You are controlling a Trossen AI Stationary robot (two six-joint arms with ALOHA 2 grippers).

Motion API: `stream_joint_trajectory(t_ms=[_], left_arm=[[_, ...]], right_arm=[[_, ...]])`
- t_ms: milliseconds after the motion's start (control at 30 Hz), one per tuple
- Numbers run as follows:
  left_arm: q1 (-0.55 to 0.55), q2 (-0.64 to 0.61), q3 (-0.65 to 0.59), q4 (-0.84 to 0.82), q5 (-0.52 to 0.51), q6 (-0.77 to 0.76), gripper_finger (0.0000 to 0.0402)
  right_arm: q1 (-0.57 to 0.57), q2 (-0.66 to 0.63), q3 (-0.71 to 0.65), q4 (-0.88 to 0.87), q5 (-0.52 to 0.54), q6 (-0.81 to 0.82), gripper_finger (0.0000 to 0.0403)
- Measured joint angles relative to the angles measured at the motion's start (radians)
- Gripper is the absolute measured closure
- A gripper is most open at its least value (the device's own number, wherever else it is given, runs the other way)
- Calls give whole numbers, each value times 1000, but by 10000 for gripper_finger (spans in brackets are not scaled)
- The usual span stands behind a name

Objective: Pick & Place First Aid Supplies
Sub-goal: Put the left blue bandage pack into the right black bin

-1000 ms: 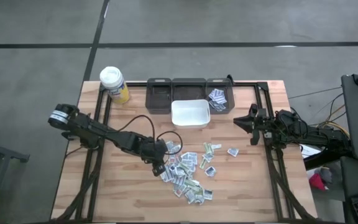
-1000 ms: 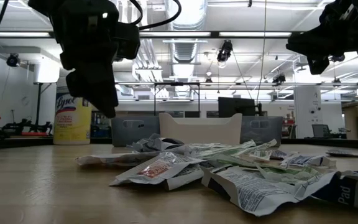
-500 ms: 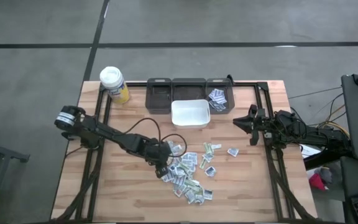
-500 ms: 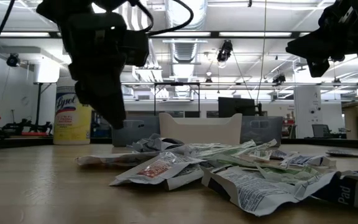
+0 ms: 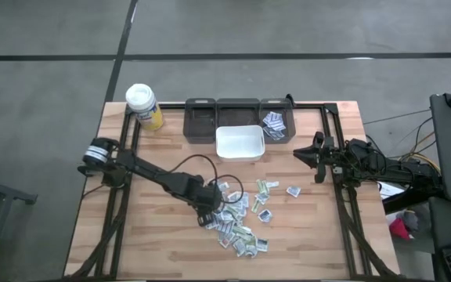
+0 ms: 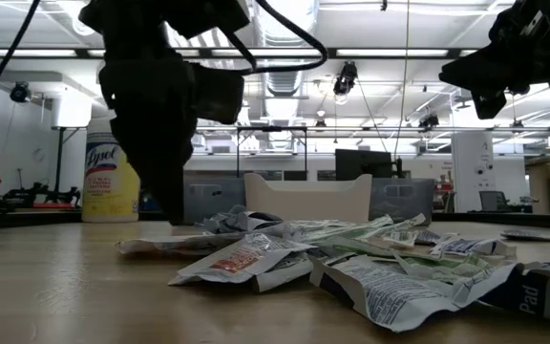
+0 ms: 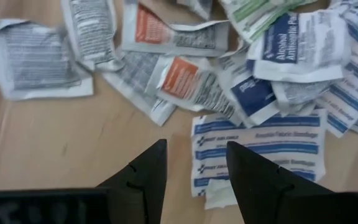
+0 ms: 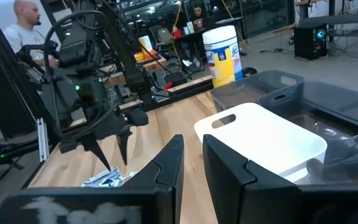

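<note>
Since a second ago the left pincer has lowered toward the heap of packets, and now sits at the heap's near edge; the right arm has not shifted

From above, the packets lie scattered just beyond and beside the left pincer's tip. A few more packets lie in the end dark bin, well away from it. A white tray sits in front of the row of bins, and a yellow bottle stands at the counter's far corner. The right pincer hangs over the counter's right side, apart from everything

At counter level, the left pincer comes down just beside the pile of packets, its tip low to the wood

From the left wrist, its two fingers stand apart with nothing between them, and the end of a blue-striped packet just below them

From the right wrist, the right pincer's fingers sit close with a narrow gap, holding nothing; a person sits far behind
</note>
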Motion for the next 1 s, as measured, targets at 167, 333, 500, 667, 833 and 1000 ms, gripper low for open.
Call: stream_joint_trajectory(t_ms=[167, 333, 500, 667, 833, 1000], left_arm=[[0, 19, 6, -1, 4, 16, 241], [0, 36, 5, -3, 13, 14, 241], [0, 62, 4, -7, -1, 13, 241], [0, 82, 7, -13, -12, 12, 257], [0, 80, 6, -18, -28, 12, 300], [0, 80, 5, -20, -34, 12, 359]], right_arm=[[0, 0, 0, 0, 0, 0, 344], [0, 0, 0, -1, 0, -2, 344], [0, 0, 0, -1, 0, -8, 344], [0, 0, 0, -5, 0, -11, 344], [0, 0, 0, -23, 0, -11, 344], [0, 0, 0, -23, 1, -11, 344]])
